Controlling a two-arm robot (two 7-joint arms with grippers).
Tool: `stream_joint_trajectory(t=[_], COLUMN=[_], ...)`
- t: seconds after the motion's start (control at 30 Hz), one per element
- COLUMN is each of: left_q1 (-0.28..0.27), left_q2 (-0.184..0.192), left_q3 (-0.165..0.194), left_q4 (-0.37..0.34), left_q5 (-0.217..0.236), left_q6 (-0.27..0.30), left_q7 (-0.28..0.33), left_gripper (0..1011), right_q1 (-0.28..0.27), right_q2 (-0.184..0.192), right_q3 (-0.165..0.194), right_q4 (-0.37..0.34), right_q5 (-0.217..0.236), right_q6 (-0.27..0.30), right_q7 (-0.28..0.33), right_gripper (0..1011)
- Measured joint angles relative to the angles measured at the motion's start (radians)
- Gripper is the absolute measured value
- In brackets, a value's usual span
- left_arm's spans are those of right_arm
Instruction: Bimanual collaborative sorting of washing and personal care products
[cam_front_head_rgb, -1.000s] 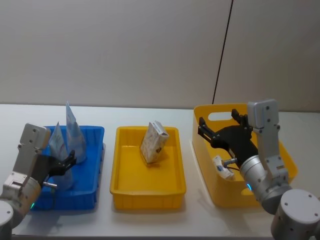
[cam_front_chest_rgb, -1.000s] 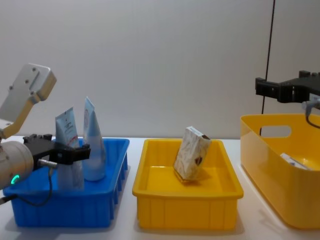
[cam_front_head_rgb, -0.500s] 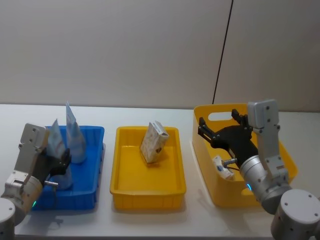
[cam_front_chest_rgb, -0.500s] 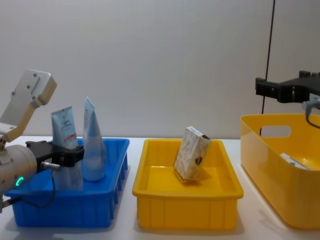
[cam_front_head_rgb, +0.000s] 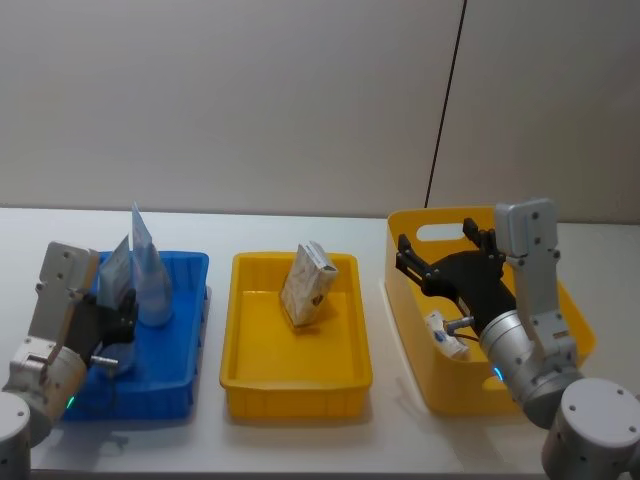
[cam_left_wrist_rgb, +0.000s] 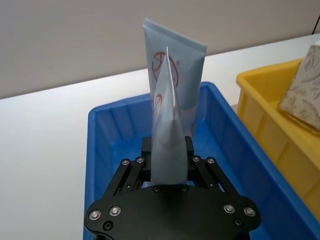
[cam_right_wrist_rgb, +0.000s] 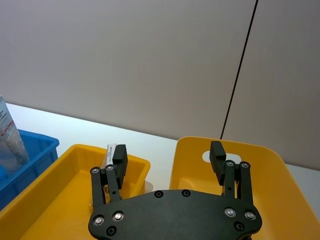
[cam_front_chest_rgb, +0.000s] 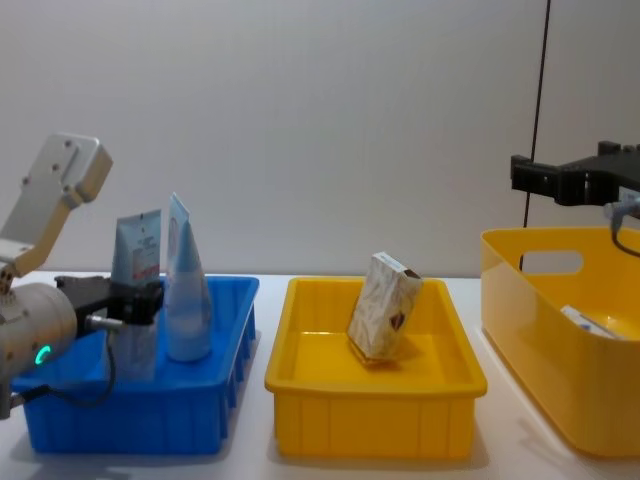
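My left gripper (cam_left_wrist_rgb: 165, 156) is shut on a pale-blue squeeze tube (cam_left_wrist_rgb: 167, 135) and holds it upright inside the blue bin (cam_front_head_rgb: 178, 370). In the chest view this held tube (cam_front_chest_rgb: 138, 262) carries a red band, with the left gripper (cam_front_chest_rgb: 135, 300) low on it. A second tube (cam_front_chest_rgb: 184, 290) stands right beside it, also in the blue bin. A whitish patterned pack (cam_front_head_rgb: 307, 285) leans in the yellow tray (cam_front_head_rgb: 295, 385). Another pack with a blue mark (cam_front_head_rgb: 445, 336) lies in the deep yellow bin (cam_front_head_rgb: 440, 390). My right gripper (cam_right_wrist_rgb: 168, 156) hangs open over that bin.
The three containers stand in a row on the white table (cam_front_head_rgb: 300, 440): blue bin left, shallow yellow tray (cam_front_chest_rgb: 375, 415) middle, deep yellow bin (cam_front_chest_rgb: 560, 400) right. A grey wall with a dark vertical cable (cam_front_head_rgb: 445, 110) rises behind.
My left gripper has shifted a little farther back in the blue bin with the tube, bringing it closer to the second tube. The right arm has not moved.
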Motion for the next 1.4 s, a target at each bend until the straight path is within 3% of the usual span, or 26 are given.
stream_joint_trajectory(t=[0.23,0.93,1.23,1.4], left_q1=[0.015,0.114,0.127,0.124], left_q2=[0.0,0.014,0.017,0.011], left_q3=[-0.013,-0.06,-0.059,-0.04], left_q4=[-0.052,-0.32,-0.375,-0.396], left_q5=[-0.006,-0.06,-0.085,-0.092], left_q6=[-0.021,-0.044,-0.044,-0.046], left_q7=[-0.009,-0.067,-0.124,-0.162], left_gripper=[284,264,264,264], right_q1=[0.0,0.0,0.0,0.0], right_q2=[0.0,0.0,0.0,0.0], right_q3=[0.0,0.0,0.0,0.0], right_q4=[0.0,0.0,0.0,0.0], right_q5=[0.0,0.0,0.0,0.0], right_q6=[0.0,0.0,0.0,0.0], right_q7=[0.0,0.0,0.0,0.0], right_gripper=[1004,1004,1004,1004])
